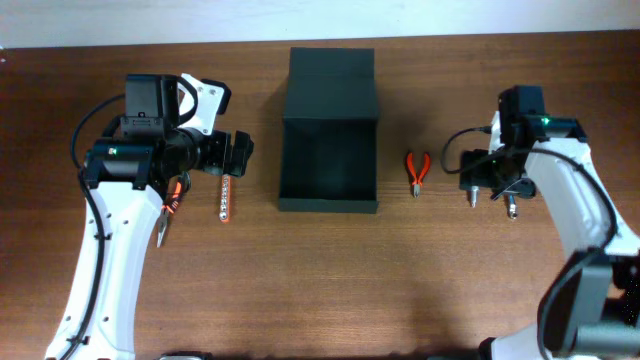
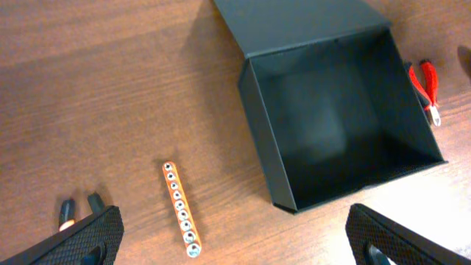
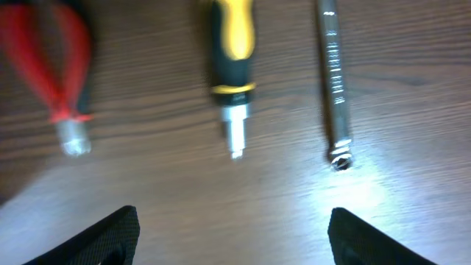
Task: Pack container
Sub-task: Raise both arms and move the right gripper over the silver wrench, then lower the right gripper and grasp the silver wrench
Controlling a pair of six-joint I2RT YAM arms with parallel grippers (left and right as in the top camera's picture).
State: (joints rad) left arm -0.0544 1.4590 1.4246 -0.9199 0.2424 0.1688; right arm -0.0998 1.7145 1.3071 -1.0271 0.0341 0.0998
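Overhead, dark green-black square cardboard container lid open, middle of bench far edge, left gripper spread, right gripper spread

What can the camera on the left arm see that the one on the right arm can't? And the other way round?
Only the left wrist view shows the open, empty container and the orange bit strip lying beside it. Only the right wrist view shows the yellow-and-black screwdriver and a silver metal bar, side by side. Both show the red-handled pliers and the wooden table.
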